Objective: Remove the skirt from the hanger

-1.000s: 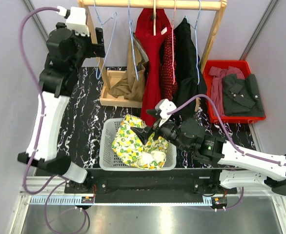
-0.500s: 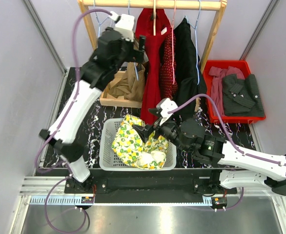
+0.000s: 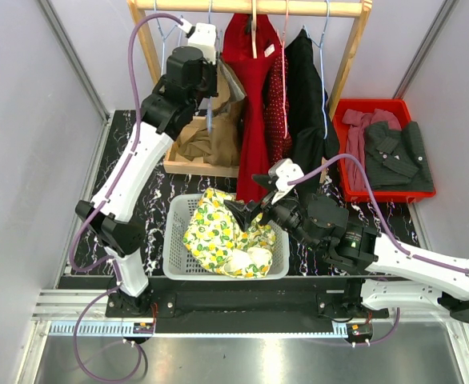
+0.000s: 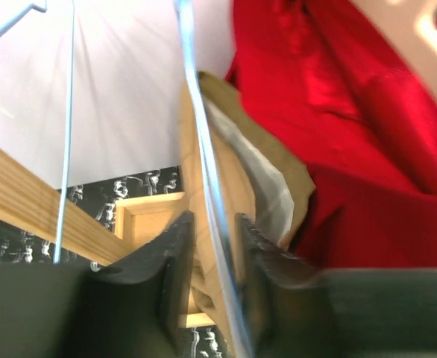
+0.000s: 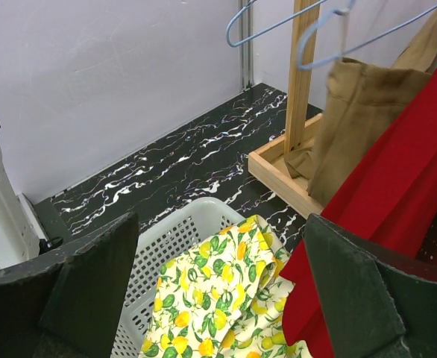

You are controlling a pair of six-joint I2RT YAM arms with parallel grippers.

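Observation:
The tan skirt (image 3: pixel 210 138) hangs on a blue wire hanger (image 3: pixel 210 118) from the wooden rail, just left of the red dress. My left gripper (image 3: pixel 210 90) is up at that hanger. In the left wrist view the hanger wire (image 4: pixel 195 127) runs between the narrowed fingers of my left gripper (image 4: pixel 212 246). The wire lies against the right finger, with a gap still showing on the other side and the skirt (image 4: pixel 237 175) behind. My right gripper (image 3: pixel 239 212) hovers open over the basket, holding nothing. From the right wrist view the skirt (image 5: pixel 353 119) and hanger (image 5: pixel 330 30) show at the top right, beyond my right gripper (image 5: pixel 222 276).
A white basket (image 3: pixel 174 234) holds a lemon-print cloth (image 3: pixel 218 232). A red dress (image 3: pixel 250 88) and black garment (image 3: pixel 306 96) hang on the rail (image 3: pixel 298 9). An empty blue hanger (image 3: pixel 172 48) hangs left. A red bin (image 3: pixel 378 106) with dark clothes stands right. The wooden base frame (image 3: pixel 196 168) lies below the skirt.
My left arm swung from the far left across to the skirt's hanger, and its jaws narrowed around the wire. My right arm shifted slightly to the right, still open.

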